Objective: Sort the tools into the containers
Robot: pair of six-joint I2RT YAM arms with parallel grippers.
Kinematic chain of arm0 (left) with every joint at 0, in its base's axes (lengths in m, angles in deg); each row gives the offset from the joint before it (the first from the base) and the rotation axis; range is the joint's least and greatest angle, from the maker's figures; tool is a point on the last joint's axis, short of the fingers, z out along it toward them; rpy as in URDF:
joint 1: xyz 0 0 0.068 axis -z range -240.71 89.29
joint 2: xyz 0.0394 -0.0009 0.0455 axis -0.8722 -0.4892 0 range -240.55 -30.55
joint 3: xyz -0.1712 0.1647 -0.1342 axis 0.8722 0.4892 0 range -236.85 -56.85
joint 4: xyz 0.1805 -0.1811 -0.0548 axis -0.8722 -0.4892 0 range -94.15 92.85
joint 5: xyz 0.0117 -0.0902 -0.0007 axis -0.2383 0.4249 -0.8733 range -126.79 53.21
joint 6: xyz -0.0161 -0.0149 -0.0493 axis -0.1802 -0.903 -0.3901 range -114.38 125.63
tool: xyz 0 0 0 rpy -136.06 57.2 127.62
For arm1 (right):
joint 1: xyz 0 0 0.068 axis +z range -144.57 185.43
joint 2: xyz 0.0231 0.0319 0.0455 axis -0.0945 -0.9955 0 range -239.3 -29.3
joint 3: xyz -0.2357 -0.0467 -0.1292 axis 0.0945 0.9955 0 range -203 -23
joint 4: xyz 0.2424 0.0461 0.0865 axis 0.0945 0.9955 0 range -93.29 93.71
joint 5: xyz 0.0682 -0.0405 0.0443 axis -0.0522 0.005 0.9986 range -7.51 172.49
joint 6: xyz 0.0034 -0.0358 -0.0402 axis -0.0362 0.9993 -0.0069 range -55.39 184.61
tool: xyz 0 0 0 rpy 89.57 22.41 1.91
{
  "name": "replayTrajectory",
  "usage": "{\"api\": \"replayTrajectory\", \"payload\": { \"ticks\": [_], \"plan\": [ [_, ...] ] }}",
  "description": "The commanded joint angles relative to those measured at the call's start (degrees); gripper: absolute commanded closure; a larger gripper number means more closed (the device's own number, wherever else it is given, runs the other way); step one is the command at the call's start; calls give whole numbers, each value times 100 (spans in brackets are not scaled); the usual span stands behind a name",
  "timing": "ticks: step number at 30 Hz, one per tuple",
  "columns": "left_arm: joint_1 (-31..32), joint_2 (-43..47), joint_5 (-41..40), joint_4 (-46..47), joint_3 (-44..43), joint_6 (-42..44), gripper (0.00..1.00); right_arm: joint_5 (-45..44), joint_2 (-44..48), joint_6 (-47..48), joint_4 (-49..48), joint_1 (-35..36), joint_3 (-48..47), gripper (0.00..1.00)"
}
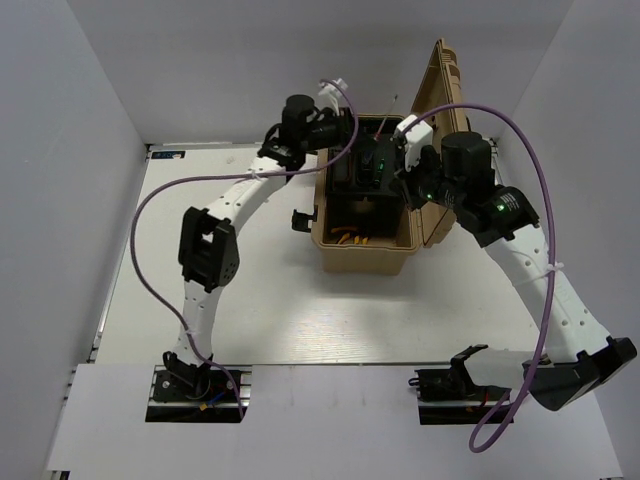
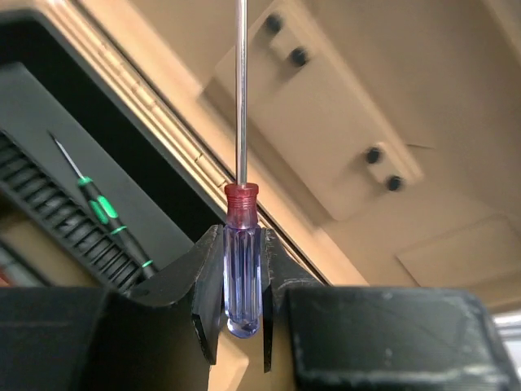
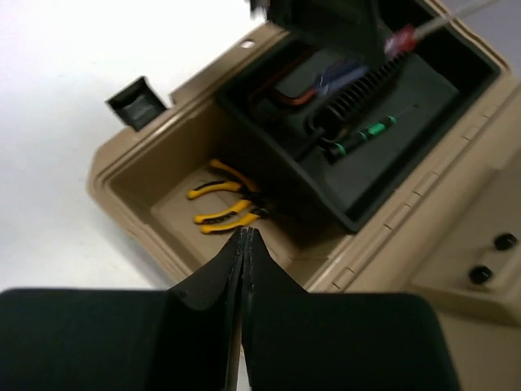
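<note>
Clamping the clear blue handle of a screwdriver (image 2: 242,204), the left gripper (image 2: 241,277) has its two black fingers closed part-way against the handle's sides. A red collar tops the handle, and a thin steel shaft runs straight up out of frame. Only the left wrist view shows this grasp closely. Behind it is the tan inside of the lid (image 2: 342,122), smooth and set with small black studs.

The top view places that gripper above the far end of the toolbox (image 1: 365,258). It also shows the lid standing open along one long side and the box sitting on the white table (image 1: 250,300).

The right wrist view looks down into the box. Yellow-handled pliers (image 3: 224,204) lie on the tan floor at the near end, beside the black tray (image 3: 383,175), a matte rectangular insert with a ribbed central ridge. A green-handled screwdriver (image 3: 366,133), thin and dark-banded, lies in the tray just beside that ridge. Other items beyond the ridge are too blurred to name.

The right gripper (image 3: 242,244) hangs above the box on its lid side, its black fingers pressed together with nothing between them. A black latch (image 3: 138,102) juts from the outer wall opposite the lid.
</note>
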Motion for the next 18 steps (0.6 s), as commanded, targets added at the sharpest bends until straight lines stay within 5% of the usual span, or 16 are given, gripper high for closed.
{"api": "replayTrajectory", "payload": {
  "ticks": [1, 10, 15, 18],
  "plan": [
    [248, -167, -256, 245, -393, -393, 100, -531, 170, -66, -109, -43, -43, 100],
    [626, -519, -2172, -184, -446, -641, 100, -557, 407, -93, -74, -78, 204, 100],
    [741, -694, -2543, -553, -621, -536, 99, -548, 486, -102, -56, -78, 283, 97],
    [794, -765, -2543, -799, -806, -482, 75, -531, 513, -111, -65, -78, 318, 85]
  ]
}}
